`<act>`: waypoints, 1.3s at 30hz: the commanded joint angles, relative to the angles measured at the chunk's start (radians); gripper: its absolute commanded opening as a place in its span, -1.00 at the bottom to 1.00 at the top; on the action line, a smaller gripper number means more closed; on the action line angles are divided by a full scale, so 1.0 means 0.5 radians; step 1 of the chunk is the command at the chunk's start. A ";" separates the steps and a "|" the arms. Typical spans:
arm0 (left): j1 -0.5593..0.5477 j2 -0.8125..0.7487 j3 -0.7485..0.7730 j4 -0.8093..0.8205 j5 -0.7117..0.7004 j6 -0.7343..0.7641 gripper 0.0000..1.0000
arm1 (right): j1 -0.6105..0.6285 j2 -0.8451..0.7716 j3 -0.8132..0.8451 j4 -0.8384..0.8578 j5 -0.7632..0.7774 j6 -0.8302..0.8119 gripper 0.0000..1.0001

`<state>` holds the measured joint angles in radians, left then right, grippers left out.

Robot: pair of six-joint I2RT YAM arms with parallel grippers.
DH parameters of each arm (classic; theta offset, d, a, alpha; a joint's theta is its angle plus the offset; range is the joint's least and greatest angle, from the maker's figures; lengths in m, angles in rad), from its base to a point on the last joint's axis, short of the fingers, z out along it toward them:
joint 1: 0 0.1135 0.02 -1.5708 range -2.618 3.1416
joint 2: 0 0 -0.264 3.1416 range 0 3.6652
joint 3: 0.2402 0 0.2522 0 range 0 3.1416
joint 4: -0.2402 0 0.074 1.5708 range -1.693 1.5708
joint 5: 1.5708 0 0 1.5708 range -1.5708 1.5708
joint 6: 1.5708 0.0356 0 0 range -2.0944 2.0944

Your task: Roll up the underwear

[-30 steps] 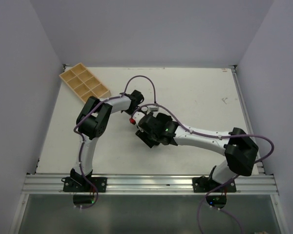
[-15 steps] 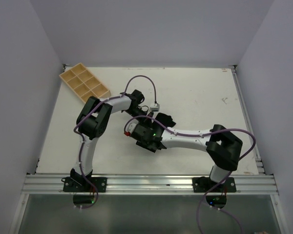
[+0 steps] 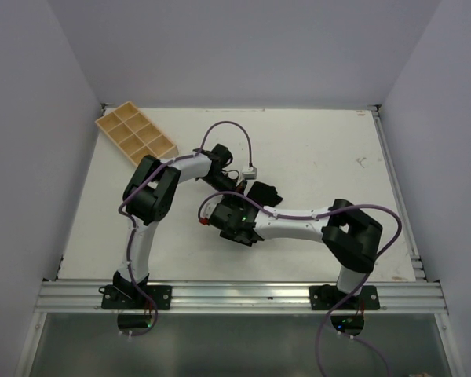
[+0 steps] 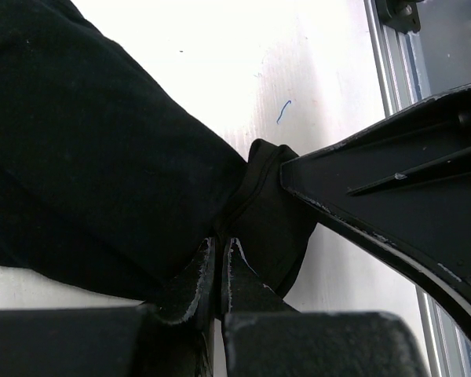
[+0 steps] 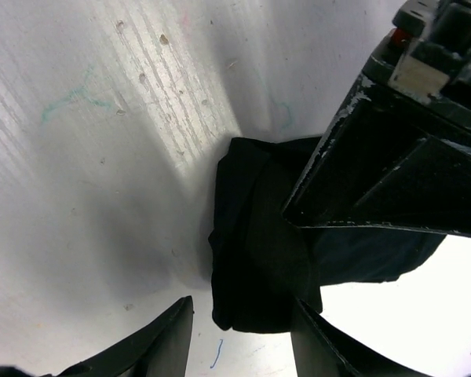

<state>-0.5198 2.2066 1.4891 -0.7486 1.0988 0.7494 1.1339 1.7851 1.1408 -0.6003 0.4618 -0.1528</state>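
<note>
We count one underwear [image 4: 102,149], two arms, and one compartment tray [image 3: 136,140] at tabletop [image 3: 322,149] far-left corner. Underwear lies bunched near tabletop middle. Left fingers [image 4: 220,255] pinched tight on fold at its edge. Right fingers [image 5: 239,306] parted, straddling its bunched end; we see gap beside one finger, no clamp.

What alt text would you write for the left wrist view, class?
The left end effector, shut, pinches a fold of soft black fabric underwear lying on a white table. The right end effector's black finger meets the bunched fabric.
</note>
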 commanded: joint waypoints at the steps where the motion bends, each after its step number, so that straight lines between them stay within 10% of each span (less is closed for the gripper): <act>1: -0.004 0.029 0.044 0.049 -0.182 0.038 -1.00 | 0.002 0.044 0.056 -0.021 0.049 -0.069 0.11; 10: -0.004 0.038 0.059 0.003 -0.170 0.066 -1.00 | -0.004 0.212 0.167 -0.039 -0.006 -0.096 0.08; 17: -0.004 -0.041 -0.002 0.049 -0.167 0.008 -0.71 | -0.062 0.234 0.142 -0.039 -0.190 -0.007 -0.48; 39: 0.009 -0.314 -0.091 0.368 -0.295 -0.912 -0.39 | -0.335 0.151 0.102 -0.036 -0.847 0.155 -1.00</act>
<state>-0.5190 2.1376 1.4612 -0.6373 1.0153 0.4179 0.9642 1.8423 1.2068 -0.6254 0.1776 -0.1146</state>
